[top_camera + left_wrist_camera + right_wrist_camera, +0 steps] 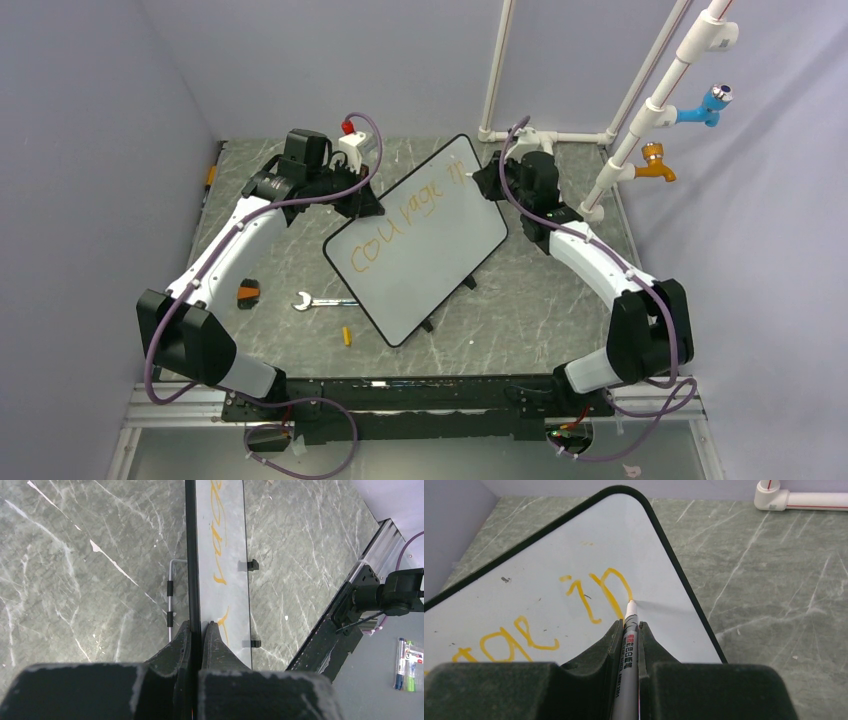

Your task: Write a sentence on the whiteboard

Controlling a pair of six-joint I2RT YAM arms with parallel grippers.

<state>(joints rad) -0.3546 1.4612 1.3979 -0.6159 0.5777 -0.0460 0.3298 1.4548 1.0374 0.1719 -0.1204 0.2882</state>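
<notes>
The whiteboard (425,245) stands tilted on the grey table, its black rim (192,555) running edge-on through the left wrist view. My left gripper (196,625) is shut on that rim at the board's left edge (362,205). The sentence (408,222), in orange marker, reads roughly "courage" plus two fresh strokes (596,592) near the top right corner. My right gripper (628,625) is shut on a grey marker (627,645). Its white tip (630,604) touches the board at the end of the last orange stroke.
A silver wrench (322,300) lies left of the board's lower corner, beside a small orange piece (347,335) and an orange-black object (247,293). White pipes with blue (708,105) and orange (655,163) taps stand at the far right. Spare markers (407,664) lie beyond the table.
</notes>
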